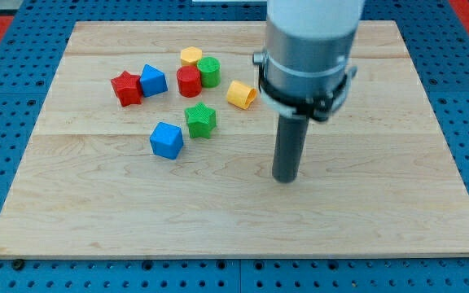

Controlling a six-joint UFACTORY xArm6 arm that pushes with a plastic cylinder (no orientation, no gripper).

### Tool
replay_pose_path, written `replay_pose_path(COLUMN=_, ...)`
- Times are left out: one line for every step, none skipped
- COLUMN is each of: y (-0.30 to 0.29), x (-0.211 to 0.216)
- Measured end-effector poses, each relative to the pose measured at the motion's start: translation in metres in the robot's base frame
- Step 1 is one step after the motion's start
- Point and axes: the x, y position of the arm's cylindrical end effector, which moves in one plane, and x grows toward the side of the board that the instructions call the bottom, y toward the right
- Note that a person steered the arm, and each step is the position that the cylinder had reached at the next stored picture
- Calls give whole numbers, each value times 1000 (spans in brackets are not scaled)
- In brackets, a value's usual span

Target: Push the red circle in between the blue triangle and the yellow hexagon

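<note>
- Background: blue pegboard (6, 122) with a grid of holes, showing on all sides of the board.
- Surface: pale wooden board (365, 220) fills most of the frame, plank seams running left to right. No containers on it; every block sits loose on the wood.
- Arm: grey cylinder body (309, 49) comes down from the top edge, right of centre, with a dark clamp ring under it, then the dark rod.
- My tip (285, 179) is on bare wood at centre-right, well apart from every block and below-right of the cluster. It's a plain rod: no jaws to spread or press together, and it's touching no block.
- Blocks are all in the upper left-centre of the frame:
- blue cube-like block (167, 140), lowest of the group, on its own.
- green star (201, 120), just up-right of that blue block.
- blue triangle (152, 80), touching or nearly touching the red star (126, 89) on its left.
- red circle (189, 81), task block, just right of the blue triangle, pressed against the green round block (209, 72) on its right.
- yellow hexagon (190, 56), directly above the red circle, touching or nearly so.
- second yellow block (240, 94), shape unclear, nearest the rod, right of the cluster.
</note>
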Motion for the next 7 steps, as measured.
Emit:
replay_pose_path(y=37, x=7)
replay_pose_path(y=81, x=5)
replay_pose_path(y=74, x=-34)
replay_pose_path(y=44, x=-82)
replay_pose_path(y=1, x=-119)
replay_pose_path(y=-36, x=-153)
replay_pose_path(y=-43, x=-167)
